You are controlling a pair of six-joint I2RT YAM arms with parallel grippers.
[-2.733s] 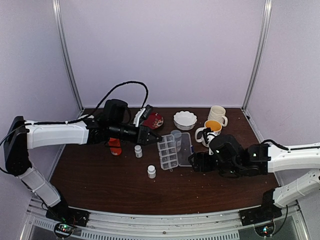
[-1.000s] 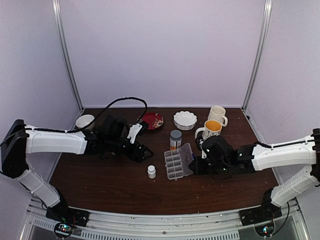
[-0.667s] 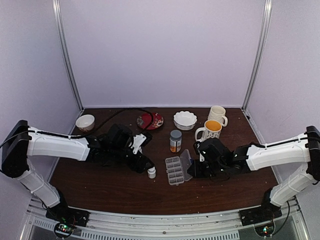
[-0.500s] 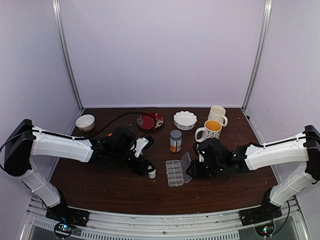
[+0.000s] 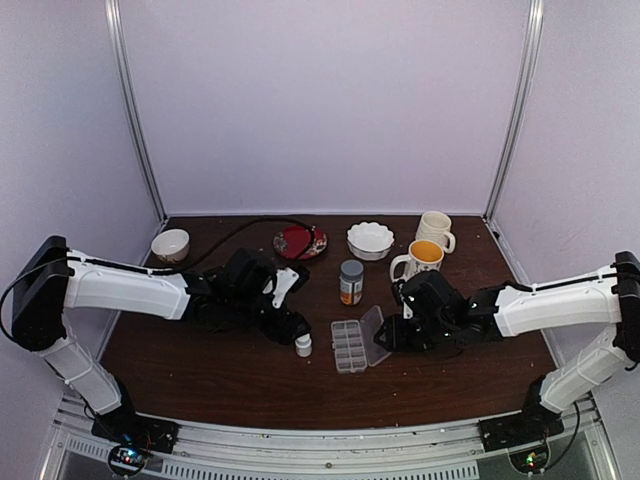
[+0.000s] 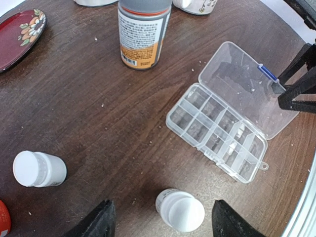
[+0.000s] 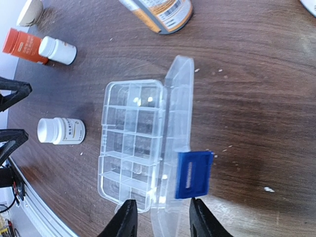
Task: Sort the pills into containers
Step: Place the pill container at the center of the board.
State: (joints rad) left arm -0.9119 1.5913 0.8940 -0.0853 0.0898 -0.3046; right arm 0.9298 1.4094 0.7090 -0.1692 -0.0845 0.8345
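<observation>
Clear plastic was the weak point: the organizer (image 6: pixel 217 133) lay near the table's middle, a little toward the near edge, its lid (image 6: pixel 242 84) open toward the right edge. The right gripper (image 7: pixel 163 217) had its fingers apart around the lid's free rim beside the blue clasp (image 7: pixel 193 174) — a shove there would likely skate the light box or flip the lid shut. The left gripper (image 6: pixel 162 222) gaped wide either side of a white bottle (image 6: pixel 180 211) near the box; a skewed close could topple it. No pills could be told from the pale specks on the wood. Both wrist views showed a second white bottle (image 6: pixel 37 169) toward the left edge — only the right wrist view showed the clasp between the fingers.
</observation>
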